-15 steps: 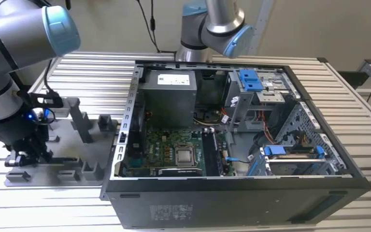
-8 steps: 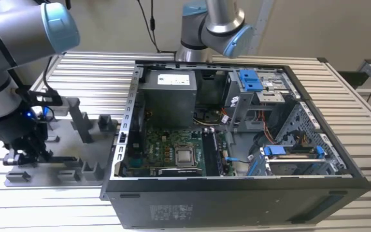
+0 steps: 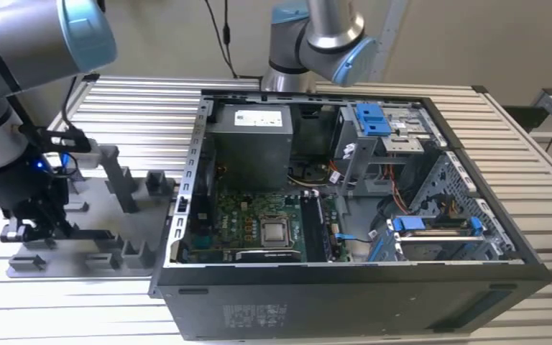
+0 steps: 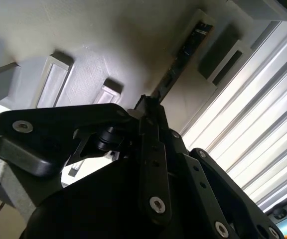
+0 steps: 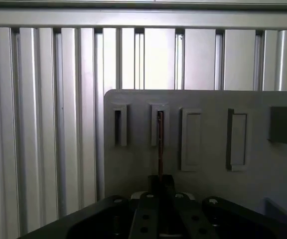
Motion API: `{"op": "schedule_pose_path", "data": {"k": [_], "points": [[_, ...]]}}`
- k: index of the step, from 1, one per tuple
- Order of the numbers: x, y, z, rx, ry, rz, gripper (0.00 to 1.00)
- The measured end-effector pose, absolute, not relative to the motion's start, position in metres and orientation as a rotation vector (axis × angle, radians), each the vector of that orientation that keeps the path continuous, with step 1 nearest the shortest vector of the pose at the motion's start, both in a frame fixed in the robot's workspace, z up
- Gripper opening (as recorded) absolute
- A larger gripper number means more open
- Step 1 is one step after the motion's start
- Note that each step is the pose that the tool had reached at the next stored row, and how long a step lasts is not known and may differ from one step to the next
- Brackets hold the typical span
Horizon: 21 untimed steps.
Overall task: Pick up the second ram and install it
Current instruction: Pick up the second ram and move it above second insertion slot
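Across the ribbed aluminium table [image 3: 132, 108] an open computer case [image 3: 353, 302] is lying on its side, and a grey fixture plate [image 3: 89, 215] is sitting just beside it, on the exterior view's left. Pale wall is running behind. White label [image 3: 259, 116] is showing on the power supply [image 3: 247, 154], print too small to read. Same for the print on the case's side.

Hand [image 5: 161, 181] is pinching the second ram [image 5: 160, 142] by one end, fingers tight against it in the first wrist view. Ram is standing on edge in a slot of the plate, well apart from the case.
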<state>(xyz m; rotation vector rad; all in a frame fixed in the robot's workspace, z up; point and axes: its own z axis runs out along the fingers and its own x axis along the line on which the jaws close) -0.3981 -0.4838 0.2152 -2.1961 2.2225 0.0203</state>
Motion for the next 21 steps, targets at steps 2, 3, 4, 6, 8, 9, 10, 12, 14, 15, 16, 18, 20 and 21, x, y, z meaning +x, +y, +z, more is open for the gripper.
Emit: {"op": "schedule_pose_path", "data": {"k": [2, 3, 4, 6, 8, 9, 10, 12, 14, 15, 16, 18, 20, 21], "points": [[-0.398, -0.484, 0.22, -2.196, 2.223, 0.02, 0.14], [-0.398, -0.484, 0.222, -2.196, 2.223, 0.02, 0.14], [-0.398, -0.484, 0.224, -2.196, 2.223, 0.02, 0.14], [-0.398, -0.484, 0.229, -2.196, 2.223, 0.019, 0.14], [-0.398, -0.484, 0.232, -2.197, 2.223, 0.019, 0.14], [-0.398, -0.484, 0.234, -2.197, 2.223, 0.019, 0.14], [-0.398, -0.484, 0.235, -2.197, 2.223, 0.019, 0.14], [-0.398, -0.484, 0.238, -2.197, 2.223, 0.019, 0.14], [-0.398, -0.484, 0.24, -2.197, 2.223, 0.019, 0.14], [-0.398, -0.484, 0.242, -2.197, 2.223, 0.019, 0.14], [-0.398, -0.484, 0.243, -2.197, 2.223, 0.019, 0.14], [-0.398, -0.484, 0.246, -2.197, 2.223, 0.019, 0.14], [-0.398, -0.484, 0.248, -2.197, 2.223, 0.019, 0.14], [-0.398, -0.484, 0.249, -2.197, 2.223, 0.019, 0.14]]}}
